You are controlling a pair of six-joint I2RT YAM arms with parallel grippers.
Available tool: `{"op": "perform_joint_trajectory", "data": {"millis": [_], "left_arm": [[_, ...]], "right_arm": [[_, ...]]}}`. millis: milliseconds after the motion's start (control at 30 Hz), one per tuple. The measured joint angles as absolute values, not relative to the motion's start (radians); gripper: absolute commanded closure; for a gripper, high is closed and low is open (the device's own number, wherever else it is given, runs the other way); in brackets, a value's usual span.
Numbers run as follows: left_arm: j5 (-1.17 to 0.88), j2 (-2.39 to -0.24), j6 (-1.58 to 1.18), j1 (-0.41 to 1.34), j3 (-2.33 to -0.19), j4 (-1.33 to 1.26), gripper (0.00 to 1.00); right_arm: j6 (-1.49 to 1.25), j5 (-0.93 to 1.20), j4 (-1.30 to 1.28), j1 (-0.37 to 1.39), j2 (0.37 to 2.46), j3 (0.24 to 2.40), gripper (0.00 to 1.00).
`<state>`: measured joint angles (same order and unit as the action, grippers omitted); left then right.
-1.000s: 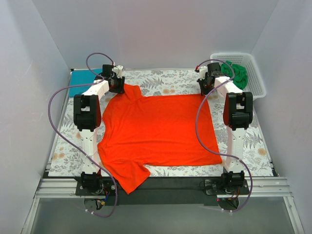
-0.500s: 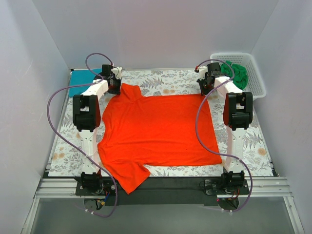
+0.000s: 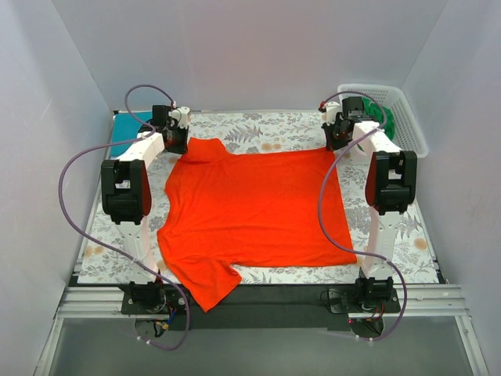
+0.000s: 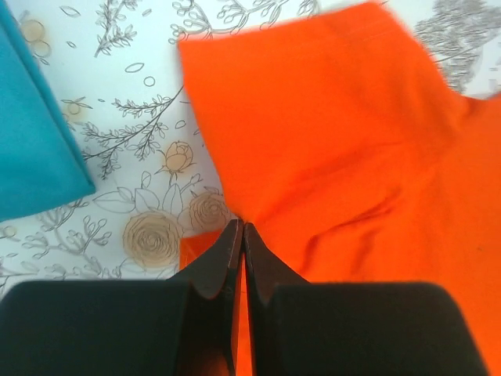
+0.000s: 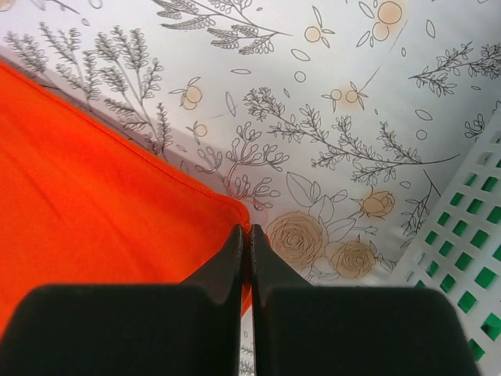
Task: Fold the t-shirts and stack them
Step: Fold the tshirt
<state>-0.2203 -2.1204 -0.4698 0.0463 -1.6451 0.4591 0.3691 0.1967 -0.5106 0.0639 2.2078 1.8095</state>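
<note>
– Orange t-shirt (image 3: 250, 211) lies spread on the floral cloth (image 3: 258, 129); left gripper (image 4: 239, 235) and right gripper (image 5: 244, 235) are each clamped closed on its far edge.
– Shallow pinches; uneven lifting might free one.

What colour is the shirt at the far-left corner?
Teal blue shirt, clearest in the left wrist view.

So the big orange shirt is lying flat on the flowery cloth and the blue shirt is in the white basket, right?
Not quite. The orange shirt does lie flat on the flowery cloth, but what is in the white basket is the green shirt. The blue shirt lies at the far left corner. The top camera shows this.
</note>
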Motion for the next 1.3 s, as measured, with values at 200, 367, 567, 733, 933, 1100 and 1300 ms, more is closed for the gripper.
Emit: {"op": "perform_joint_trajectory", "data": {"millis": [200,367,567,733,933,1100,1300], "left_arm": [[-0.254,-1.986,-0.449,0.044,-1.547,0.411,1.00],[-0.273,-1.933,-0.434,0.044,-1.485,0.394,1.00],[-0.272,-1.883,-0.417,0.044,-1.400,0.400,1.00],[-0.269,-1.795,-0.404,0.044,-1.344,0.413,1.00],[-0.270,-1.759,-0.400,0.044,-1.324,0.412,1.00],[-0.270,-1.752,-0.392,0.044,-1.301,0.426,1.00],[-0.270,-1.676,-0.379,0.044,-1.236,0.455,1.00]], "right_arm": [[0.374,0.220,-0.519,0.063,2.144,1.775,0.99],[0.382,0.237,-0.522,0.061,2.110,1.731,0.99],[0.403,0.250,-0.523,0.059,2.053,1.666,0.99],[0.427,0.266,-0.523,0.054,1.995,1.619,0.99],[0.450,0.292,-0.525,0.052,1.989,1.596,0.99],[0.475,0.295,-0.533,0.052,1.964,1.546,0.99],[0.513,0.292,-0.537,0.052,1.880,1.483,0.99]]}}
